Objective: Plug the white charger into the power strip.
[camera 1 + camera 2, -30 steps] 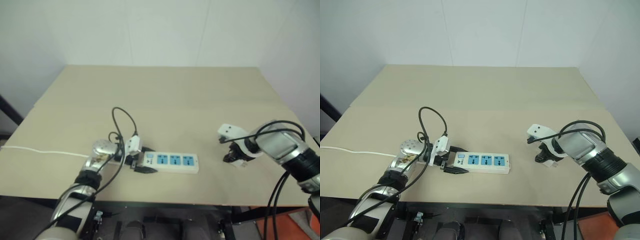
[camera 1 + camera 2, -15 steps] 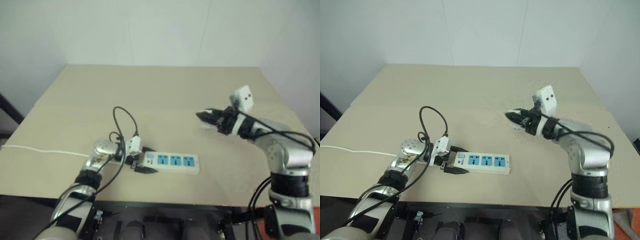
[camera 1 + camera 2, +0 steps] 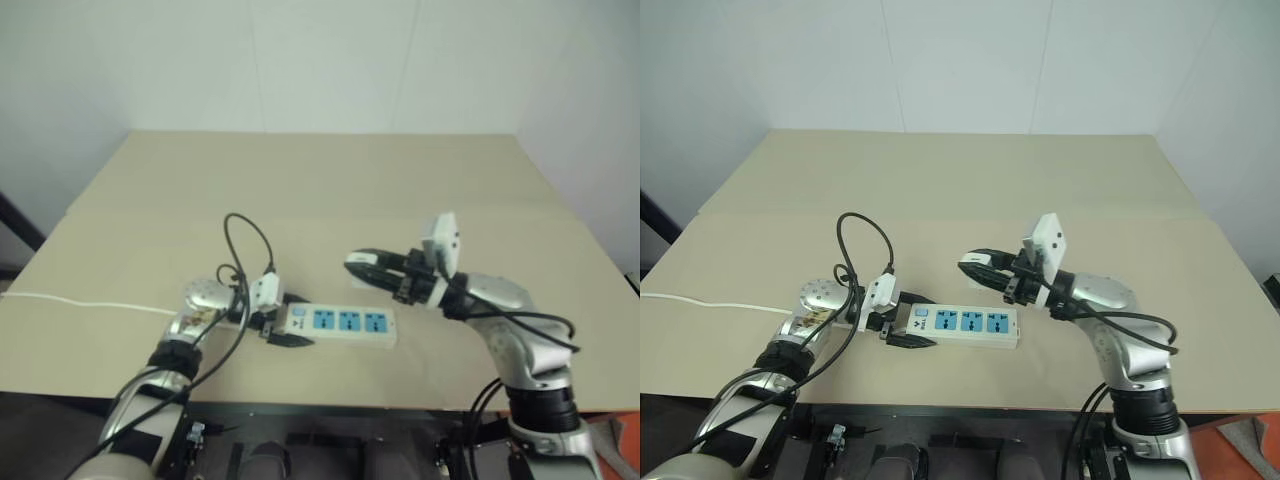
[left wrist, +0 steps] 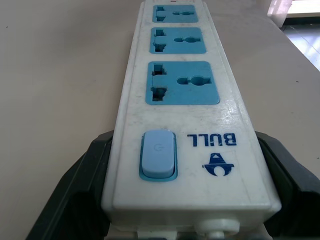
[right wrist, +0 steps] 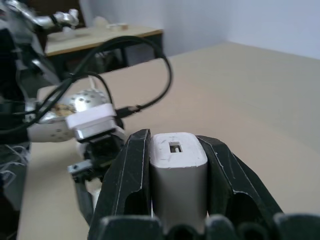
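Note:
The power strip (image 3: 345, 323) lies flat near the table's front edge, its three blue sockets (image 4: 181, 83) facing up. My left gripper (image 3: 283, 320) is shut on the strip's switch end, with a black finger (image 4: 80, 190) pressed against each long side. My right gripper (image 3: 972, 264) hangs level above the table just behind the strip, pointing towards the left arm. It is shut on the white charger (image 5: 178, 170), which sits upright between its two black fingers (image 5: 132, 175). From the eye views the charger is mostly hidden by those fingers.
The strip's thin white cord (image 3: 80, 302) runs off the table's left edge. A black cable loop (image 3: 250, 235) rises from my left wrist. The tan table (image 3: 330, 180) stretches wide behind the strip, with white walls beyond.
My right gripper lifted from the table at the right, swung left and turned level, ending just behind the strip with the charger still in it. The left gripper and strip stayed put.

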